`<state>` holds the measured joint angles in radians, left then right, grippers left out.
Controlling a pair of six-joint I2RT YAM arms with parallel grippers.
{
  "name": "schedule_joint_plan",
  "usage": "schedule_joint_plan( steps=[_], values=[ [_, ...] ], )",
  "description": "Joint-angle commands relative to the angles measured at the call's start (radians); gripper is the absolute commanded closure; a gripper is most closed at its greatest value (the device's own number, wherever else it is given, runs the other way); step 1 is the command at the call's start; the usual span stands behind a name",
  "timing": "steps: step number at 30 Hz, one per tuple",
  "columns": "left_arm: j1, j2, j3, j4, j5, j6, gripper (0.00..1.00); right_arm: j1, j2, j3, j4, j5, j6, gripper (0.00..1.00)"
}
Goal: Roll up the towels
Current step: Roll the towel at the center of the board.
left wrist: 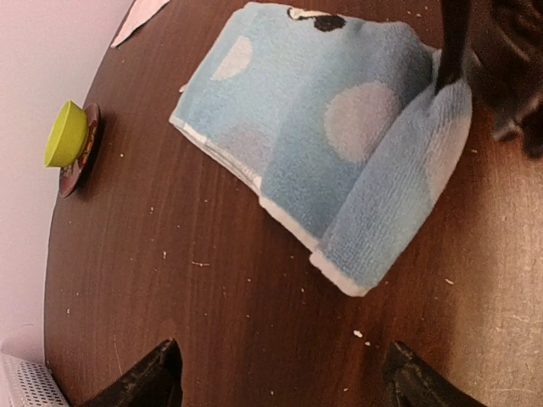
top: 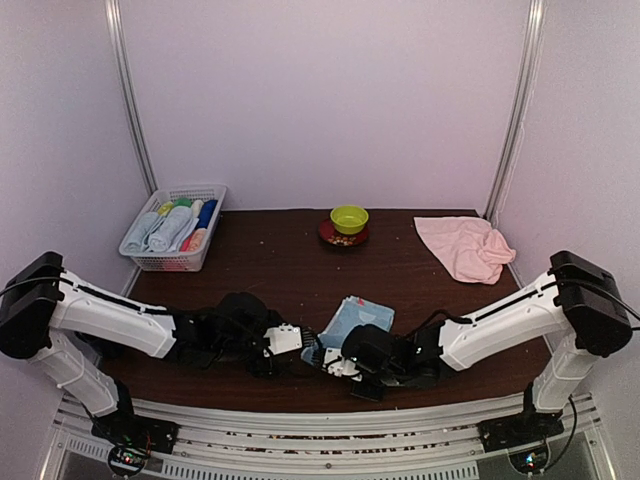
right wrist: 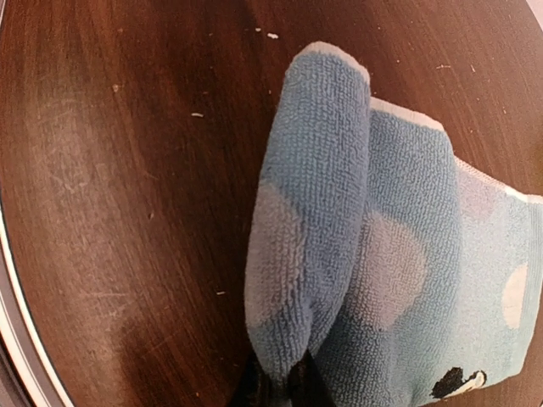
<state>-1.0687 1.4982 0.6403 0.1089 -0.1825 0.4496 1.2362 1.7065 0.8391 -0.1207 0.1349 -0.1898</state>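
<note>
Light blue towel [top: 355, 318] lies at the near centre of the table [top: 260, 270], between the two grippers, with its near edge turned over into a partial roll. Right gripper [right wrist: 280, 383]: jaws closed, pinching one end of that rolled edge. Left gripper [left wrist: 280, 373]: jaws spread wide, holding nothing, fingertips just clear of the towel, over bare wood. Pale pink towel [top: 463, 245] lies crumpled at the far right corner. White mesh basket [top: 165, 263] sits far left; green bowl [top: 349, 217] sits far centre.
</note>
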Motion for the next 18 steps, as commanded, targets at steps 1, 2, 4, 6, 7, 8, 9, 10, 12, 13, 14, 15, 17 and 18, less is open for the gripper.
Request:
schedule_joint_plan(
  steps=[1, 2, 4, 6, 7, 8, 9, 10, 12, 13, 14, 15, 17, 18],
  values=[
    [-0.005, -0.045, -0.022, 0.091, -0.020, -0.045, 0.17, -0.005, 0.017, 0.016, -0.058, -0.012, 0.120, 1.00],
    [-0.006, -0.050, -0.027, 0.097, -0.019, -0.049, 0.17, -0.005, 0.013, 0.015, -0.061, -0.014, 0.141, 1.00],
    [-0.009, -0.062, -0.043, 0.111, -0.009, -0.043, 0.18, -0.006, 0.005, 0.009, -0.060, -0.031, 0.178, 1.00],
    [-0.017, -0.069, -0.053, 0.122, -0.001, -0.029, 0.18, -0.012, 0.003, 0.008, -0.063, -0.060, 0.214, 1.00],
    [-0.020, -0.071, -0.054, 0.125, 0.004, -0.022, 0.18, -0.017, 0.003, 0.009, -0.065, -0.077, 0.229, 1.00],
    [-0.022, -0.074, -0.055, 0.127, 0.009, -0.016, 0.19, -0.025, 0.005, 0.008, -0.066, -0.097, 0.243, 1.00],
    [-0.025, -0.076, -0.057, 0.130, 0.010, -0.010, 0.21, -0.033, 0.004, 0.004, -0.066, -0.120, 0.254, 1.00],
    [-0.030, -0.079, -0.060, 0.134, 0.010, -0.003, 0.23, -0.042, 0.005, -0.001, -0.062, -0.137, 0.270, 1.00],
    [-0.040, -0.091, -0.075, 0.151, 0.004, 0.014, 0.29, -0.064, 0.002, -0.018, -0.048, -0.182, 0.297, 1.00],
    [-0.046, -0.101, -0.087, 0.168, 0.000, 0.023, 0.30, -0.074, -0.001, -0.029, -0.034, -0.208, 0.310, 1.00],
    [-0.051, -0.112, -0.102, 0.186, 0.005, 0.033, 0.30, -0.086, -0.003, -0.038, -0.024, -0.232, 0.323, 1.00],
    [-0.058, -0.123, -0.117, 0.208, 0.009, 0.046, 0.31, -0.099, -0.004, -0.045, -0.018, -0.262, 0.336, 1.00],
    [-0.072, -0.144, -0.148, 0.261, 0.016, 0.077, 0.31, -0.131, -0.006, -0.054, -0.001, -0.332, 0.352, 1.00],
    [-0.080, -0.150, -0.161, 0.289, 0.020, 0.097, 0.32, -0.147, -0.007, -0.060, 0.006, -0.373, 0.357, 1.00]
  ],
)
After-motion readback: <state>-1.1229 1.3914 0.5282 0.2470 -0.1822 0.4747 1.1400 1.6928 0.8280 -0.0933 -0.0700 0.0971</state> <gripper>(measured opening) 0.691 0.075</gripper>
